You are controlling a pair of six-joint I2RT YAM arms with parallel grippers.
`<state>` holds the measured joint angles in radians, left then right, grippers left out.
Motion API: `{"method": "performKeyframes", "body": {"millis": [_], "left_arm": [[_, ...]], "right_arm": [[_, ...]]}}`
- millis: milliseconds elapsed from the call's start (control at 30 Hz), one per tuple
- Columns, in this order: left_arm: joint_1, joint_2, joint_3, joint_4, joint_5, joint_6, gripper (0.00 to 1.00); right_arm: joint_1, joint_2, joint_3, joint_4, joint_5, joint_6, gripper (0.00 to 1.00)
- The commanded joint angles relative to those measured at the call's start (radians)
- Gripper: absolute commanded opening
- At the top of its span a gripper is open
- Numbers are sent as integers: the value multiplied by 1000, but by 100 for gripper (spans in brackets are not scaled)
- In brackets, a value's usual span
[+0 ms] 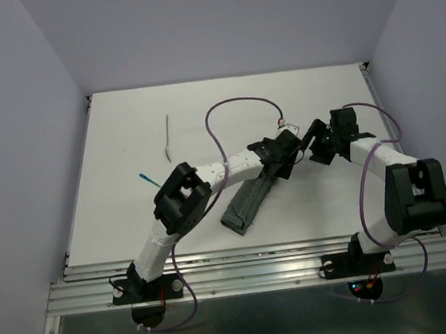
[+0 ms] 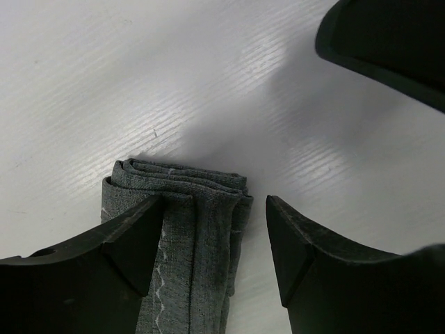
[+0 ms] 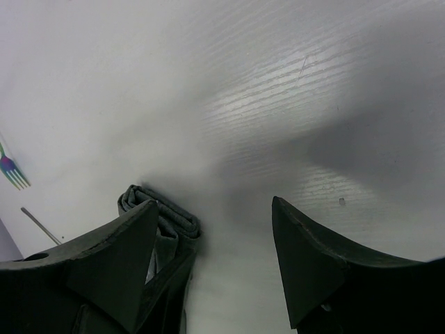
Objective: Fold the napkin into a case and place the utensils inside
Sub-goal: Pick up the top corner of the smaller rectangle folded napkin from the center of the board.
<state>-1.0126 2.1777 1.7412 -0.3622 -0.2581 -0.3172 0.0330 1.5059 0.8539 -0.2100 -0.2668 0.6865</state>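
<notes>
Left gripper (image 2: 215,209) fingers fill the bottom of the left wrist view, spread wide, holding nothing. One finger sits over the near edge of the case (image 2: 188,177), the other on bare desk (image 2: 208,69) just beside it. Case is the grey cloth already folded into a narrow long strip with layered edges stacked at its end. From the top view it lies diagonally mid-desk (image 1: 247,200), far end under the left gripper (image 1: 282,156). Right gripper (image 1: 315,150) is just beside that same end, jaws also wide apart and empty. In its wrist view the case end (image 3: 163,223) sits by one finger with bare desk in the gap. Utensils are not in yet: teal-handled spoon (image 1: 147,178) lies at the left, bowl end hidden by the left arm (image 1: 180,200). Slim grey utensil (image 1: 169,137) lies further back, well apart from the case. Step, as judged: folding looks finished, fetching the utensils comes now. Next move calls for lifting the left gripper straight off without dragging the folds, then a low flat pinch on a thin stick lying on the desk. Can't tell where the case mouth is or whether it gapes, so the right gripper likely has to pin or lift a layer for insertion.
</notes>
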Motion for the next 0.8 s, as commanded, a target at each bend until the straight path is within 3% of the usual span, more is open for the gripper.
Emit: {"method": "performKeyframes", "body": {"millis": [0, 100, 567, 767], "left_arm": [[3, 19, 64, -40, -59, 20, 71], [3, 28, 66, -40, -67, 23, 69], [3, 53, 84, -53, -76, 26, 36], [3, 45, 83, -53, -70, 21, 35]], "right_arm": [[-7, 0, 20, 1, -8, -15, 72], [-7, 2, 19, 1, -6, -15, 72], [-7, -1, 16, 1, -6, -13, 72], [-7, -3, 13, 3, -11, -13, 72]]}}
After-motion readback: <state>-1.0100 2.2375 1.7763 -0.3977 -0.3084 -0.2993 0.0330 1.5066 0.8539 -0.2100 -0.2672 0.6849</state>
